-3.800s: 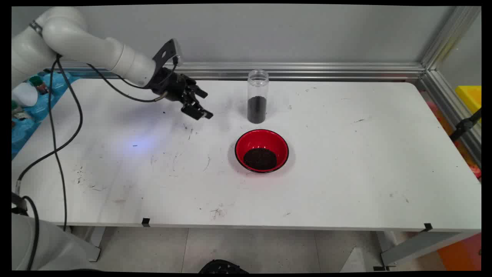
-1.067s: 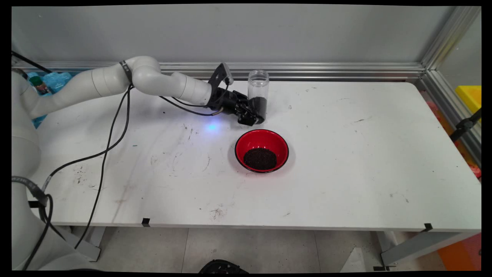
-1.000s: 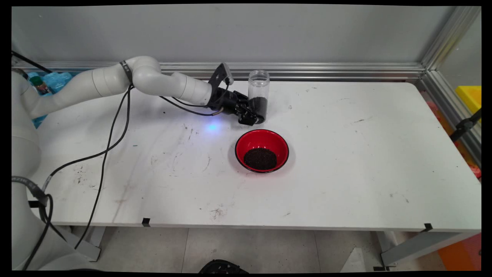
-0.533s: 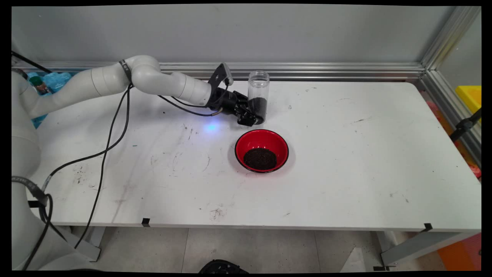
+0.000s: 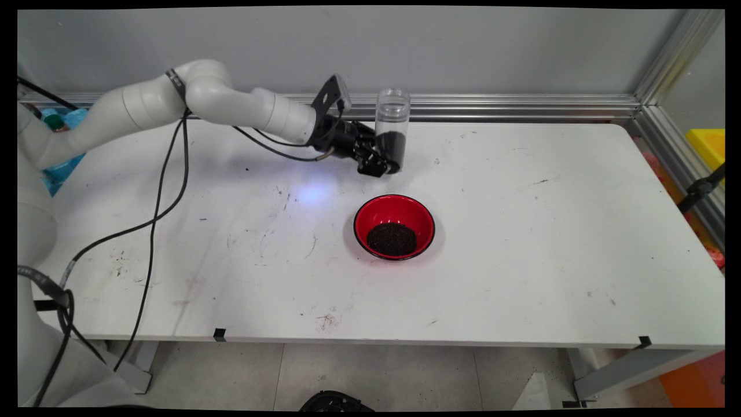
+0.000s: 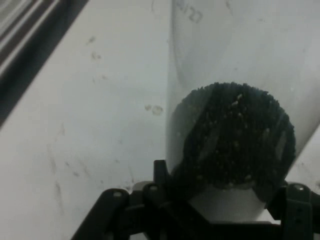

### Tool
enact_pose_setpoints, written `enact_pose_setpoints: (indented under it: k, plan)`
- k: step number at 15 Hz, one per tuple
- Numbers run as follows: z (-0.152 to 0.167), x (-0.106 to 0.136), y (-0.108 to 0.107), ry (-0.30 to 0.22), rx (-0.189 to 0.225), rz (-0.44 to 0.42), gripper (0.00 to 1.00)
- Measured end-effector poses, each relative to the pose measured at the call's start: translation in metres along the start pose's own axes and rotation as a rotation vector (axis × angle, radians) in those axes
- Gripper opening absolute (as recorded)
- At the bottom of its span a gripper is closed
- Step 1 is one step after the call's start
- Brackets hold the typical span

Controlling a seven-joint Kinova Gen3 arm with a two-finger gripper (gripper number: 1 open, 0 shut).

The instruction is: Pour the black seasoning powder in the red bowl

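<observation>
A clear plastic jar (image 5: 392,124), its lower part filled with dark grains, hangs upright a little above the white table (image 5: 521,231) near the back edge. My gripper (image 5: 386,164) is shut on the jar's lower part, reaching in from the left. The hand view shows the jar (image 6: 235,100) close up, its dark grains pressed between the black fingers, with the gripper (image 6: 225,192) around its base. A red bowl (image 5: 394,226) holding a heap of the same dark grains sits on the table just in front of the jar, below the gripper.
An aluminium rail (image 5: 492,107) runs along the table's back edge and down the right side. Black cables (image 5: 156,202) hang from the arm over the table's left part. Blue packaging with small items (image 5: 58,124) lies at the far left.
The gripper came from the left to the jar and shut on its lower part. In the last half second it has lifted the jar off the table, slightly up and back.
</observation>
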Motion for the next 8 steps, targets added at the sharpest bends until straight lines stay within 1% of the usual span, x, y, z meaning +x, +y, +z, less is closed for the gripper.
enact_pose_setpoints:
  k: [1,6,8]
  plan:
    - [-0.003,0.005,0.001,0.0,0.004,0.016,0.0]
    - [-0.026,0.027,0.005,-0.016,0.035,0.152,0.0]
    - [-0.034,0.037,0.006,-0.022,0.047,0.219,0.0]
